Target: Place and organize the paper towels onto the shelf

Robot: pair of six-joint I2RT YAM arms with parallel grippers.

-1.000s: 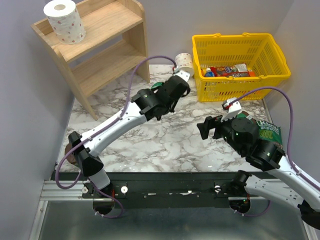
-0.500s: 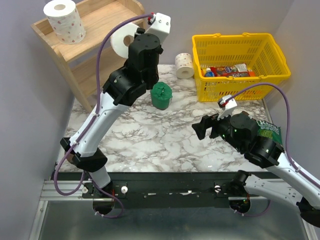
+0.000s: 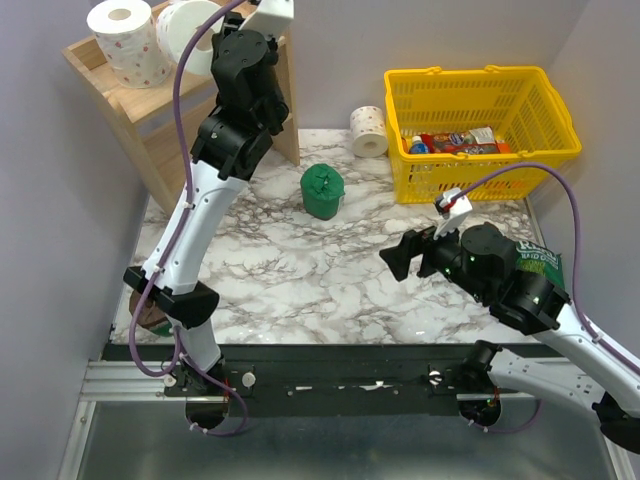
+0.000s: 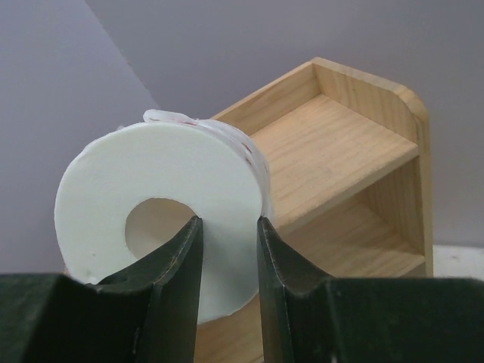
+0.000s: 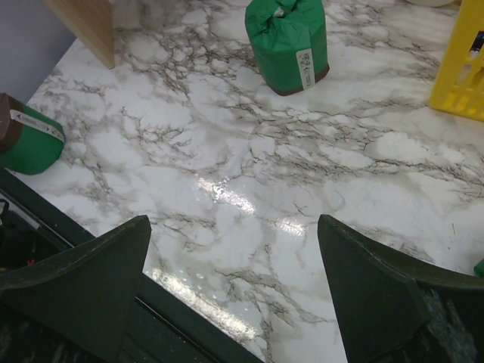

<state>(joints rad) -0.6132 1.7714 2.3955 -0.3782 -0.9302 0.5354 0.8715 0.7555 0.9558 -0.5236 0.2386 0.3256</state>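
The wooden shelf (image 3: 215, 110) stands at the far left; one white spotted roll (image 3: 128, 42) stands on its top tier. My left gripper (image 4: 229, 227) is shut on a second white roll (image 4: 151, 189), one finger in its core and one outside. It holds that roll (image 3: 188, 32) just above the top tier (image 4: 333, 147). A third white roll (image 3: 368, 130) lies by the basket. One green roll (image 3: 322, 190) stands mid-table and shows in the right wrist view (image 5: 288, 41). Another green roll (image 5: 29, 140) lies at the near left edge. My right gripper (image 5: 234, 249) is open and empty above the table.
A yellow mesh basket (image 3: 470, 170) with snack packets stands at the far right. A flat green packet (image 3: 538, 264) lies under my right arm. The shelf's side panel foot (image 5: 87, 23) shows in the right wrist view.
My left arm has carried the white roll from above the table near the basket, up and left to above the shelf's top tier, uncovering the green roll. The right arm has barely moved.
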